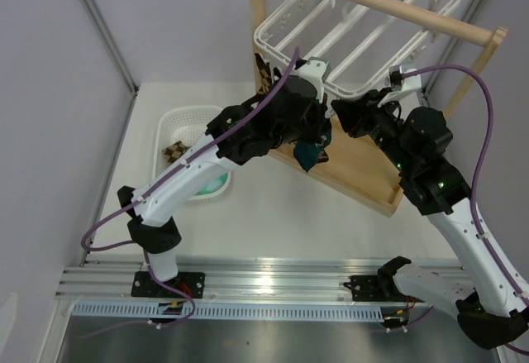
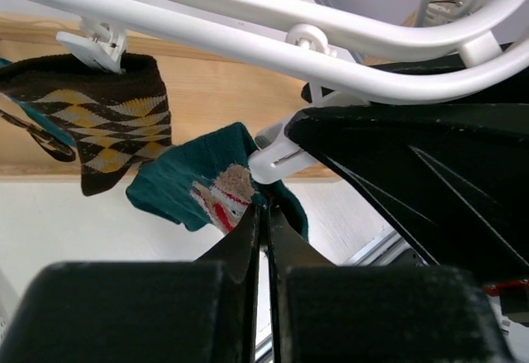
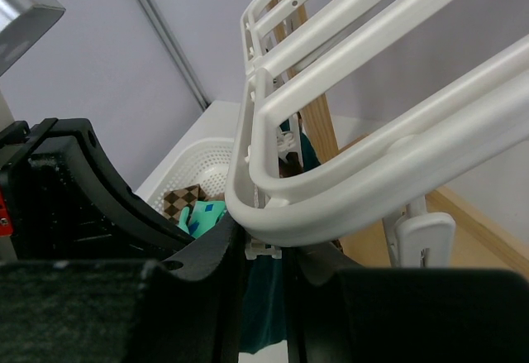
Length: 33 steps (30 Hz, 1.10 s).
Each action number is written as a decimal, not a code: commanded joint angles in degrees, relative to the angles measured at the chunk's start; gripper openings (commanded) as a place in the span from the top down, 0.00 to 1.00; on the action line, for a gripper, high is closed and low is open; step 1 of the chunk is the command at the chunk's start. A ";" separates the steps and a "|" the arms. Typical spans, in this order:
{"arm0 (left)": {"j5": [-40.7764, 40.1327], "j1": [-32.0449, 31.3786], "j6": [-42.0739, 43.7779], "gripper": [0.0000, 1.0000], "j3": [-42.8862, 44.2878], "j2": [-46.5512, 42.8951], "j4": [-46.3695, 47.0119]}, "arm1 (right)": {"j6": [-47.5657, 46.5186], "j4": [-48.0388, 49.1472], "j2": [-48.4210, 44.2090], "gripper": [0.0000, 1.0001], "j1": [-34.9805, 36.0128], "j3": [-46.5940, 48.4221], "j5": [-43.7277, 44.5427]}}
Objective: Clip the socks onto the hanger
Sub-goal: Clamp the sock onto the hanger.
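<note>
Teal sock [image 2: 178, 185]: edge pinched between the pressed-together fingers of the left gripper [image 2: 263, 214], just under the hanger [image 2: 248, 36] rail and touching a white clip [image 2: 277, 155]. Argyle sock [image 2: 116, 123]: hangs clipped just beside it. Gripping that white clip at the hanger's corner is the right gripper [image 3: 264, 251]. Only the left wrist view shows the teal sock's small figure. The right wrist and top views both look into the basket [image 3: 194, 164], with a mint sock [image 3: 201, 217] inside. The top view shows the hanger hooked on the wooden stand [image 1: 364, 173].
</note>
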 commanded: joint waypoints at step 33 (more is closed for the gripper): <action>1.26 0.37 0.95 0.99 -2.56 -3.94 5.81 | 1.56 -5.87 -1.50 0.26 0.29 0.96 -1.31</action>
